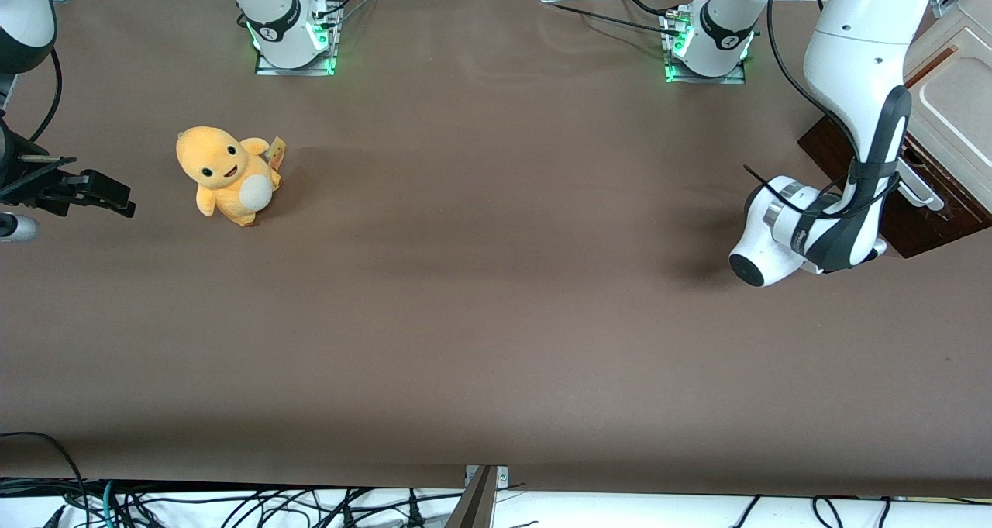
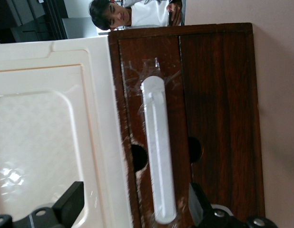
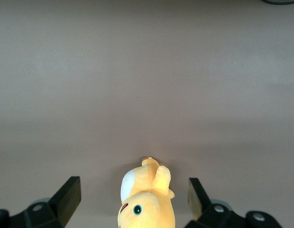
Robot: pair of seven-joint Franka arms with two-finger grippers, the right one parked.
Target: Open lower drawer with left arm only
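The lower drawer (image 2: 218, 95) has a dark brown front with a long white bar handle (image 2: 159, 152). In the front view the drawer (image 1: 922, 226) sits at the working arm's end of the table, with its handle (image 1: 918, 191) partly hidden by the arm. The left arm (image 1: 775, 237) reaches down with its wrist right in front of the drawer. Its gripper (image 2: 135, 209) is open, facing the drawer front. One black finger (image 2: 71, 204) is over the cream panel and the other (image 2: 199, 206) over the dark wood. The end of the handle lies between them, untouched.
A cream panel (image 2: 42, 133) lies directly beside the drawer front, and shows above it in the front view (image 1: 953, 101). A yellow plush toy (image 1: 226, 173) sits on the brown table (image 1: 496, 295) toward the parked arm's end. A person (image 2: 123, 13) shows past the cabinet.
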